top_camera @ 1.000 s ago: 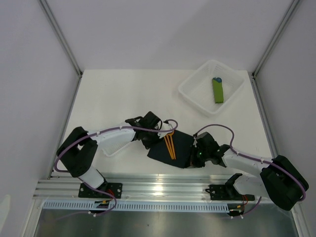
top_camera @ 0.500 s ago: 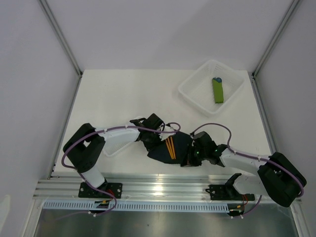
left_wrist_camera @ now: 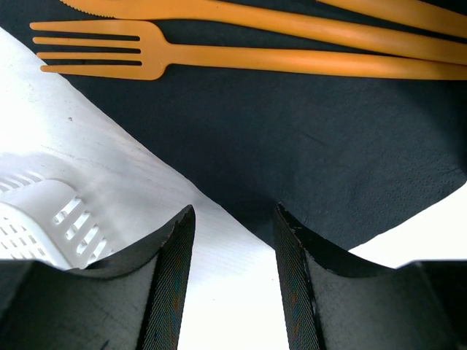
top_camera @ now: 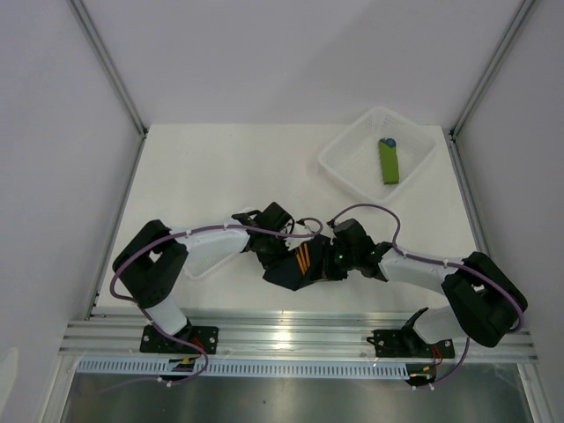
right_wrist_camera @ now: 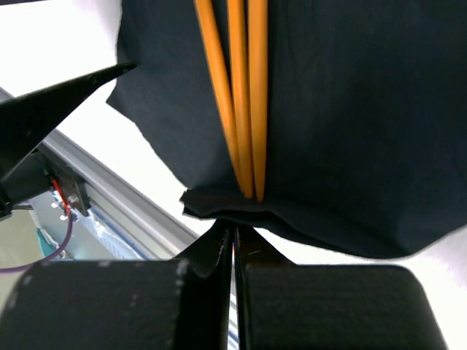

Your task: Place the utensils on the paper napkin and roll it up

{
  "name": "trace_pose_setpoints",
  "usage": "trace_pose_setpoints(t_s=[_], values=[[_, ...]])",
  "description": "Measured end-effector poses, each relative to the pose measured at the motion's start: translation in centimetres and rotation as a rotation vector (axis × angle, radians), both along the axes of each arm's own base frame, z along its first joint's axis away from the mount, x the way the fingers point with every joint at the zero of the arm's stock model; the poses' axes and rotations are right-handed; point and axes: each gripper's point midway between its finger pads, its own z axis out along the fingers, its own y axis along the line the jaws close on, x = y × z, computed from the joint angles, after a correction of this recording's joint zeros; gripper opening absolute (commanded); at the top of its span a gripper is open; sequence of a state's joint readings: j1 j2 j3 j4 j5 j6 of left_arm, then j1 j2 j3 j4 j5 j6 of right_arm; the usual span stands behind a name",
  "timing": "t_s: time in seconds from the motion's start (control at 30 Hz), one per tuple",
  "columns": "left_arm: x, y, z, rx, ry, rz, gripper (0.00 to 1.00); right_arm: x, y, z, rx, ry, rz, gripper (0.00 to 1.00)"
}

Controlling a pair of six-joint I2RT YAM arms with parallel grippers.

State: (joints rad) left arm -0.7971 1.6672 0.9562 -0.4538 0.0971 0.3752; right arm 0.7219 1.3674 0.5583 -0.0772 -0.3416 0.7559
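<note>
Rolling begins: the right gripper, fingers pressed together, appears to pinch the near edge of the black paper napkin. That edge curls up just ahead of its tips, over the handle ends of three orange utensils that lie side by side and run straight away from it. The left gripper hovers with fingers spread and nothing gripped, a napkin corner just reaching between its tips. Farther ahead of it lie an orange fork and a knife, tines pointing to its left. A white slotted basket sits at its lower left. To roll cleanly, the right gripper should probably carry the pinched edge low and level over the handles, snug against them. The left gripper could meanwhile pin the far side so the thin sheet neither slides nor tears. No brand, label or writing can be read.
</note>
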Motion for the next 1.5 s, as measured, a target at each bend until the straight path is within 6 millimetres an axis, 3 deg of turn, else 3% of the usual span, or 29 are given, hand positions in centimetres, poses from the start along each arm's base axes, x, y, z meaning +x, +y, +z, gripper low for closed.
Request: trace_pose_setpoints(t_s=[0.2, 0.4, 0.63, 0.77, 0.93, 1.03, 1.27, 1.5], values=[[0.0, 0.0, 0.0, 0.000, 0.000, 0.000, 0.51, 0.8, 0.1, -0.9, -0.023, 0.011, 0.009, 0.00], [0.0, 0.0, 0.0, 0.000, 0.000, -0.001, 0.50, 2.4, 1.3, 0.1, 0.002, -0.025, 0.027, 0.00], [-0.1, -0.1, 0.2, -0.004, -0.002, -0.006, 0.50, 2.3, 1.2, -1.3, -0.015, 0.014, 0.034, 0.00], [-0.4, -0.6, 1.3, -0.029, 0.000, -0.021, 0.51, 2.3, 1.2, -1.4, -0.008, 0.020, 0.037, 0.00], [-0.7, -2.9, 4.5, -0.125, -0.028, -0.077, 0.51, 2.4, 1.6, -1.1, 0.019, 0.018, 0.049, 0.00], [-1.8, -4.1, 5.4, -0.166, -0.027, -0.134, 0.51, 2.4, 1.6, -1.1, 0.025, 0.020, 0.053, 0.00], [-5.7, -7.1, 5.5, -0.224, 0.020, -0.294, 0.51, 2.6, 1.6, -0.9, 0.033, 0.017, 0.049, 0.00], [-6.4, -7.7, 3.7, -0.221, 0.061, -0.308, 0.51, 2.9, 1.6, -0.9, 0.060, 0.013, 0.039, 0.00]])
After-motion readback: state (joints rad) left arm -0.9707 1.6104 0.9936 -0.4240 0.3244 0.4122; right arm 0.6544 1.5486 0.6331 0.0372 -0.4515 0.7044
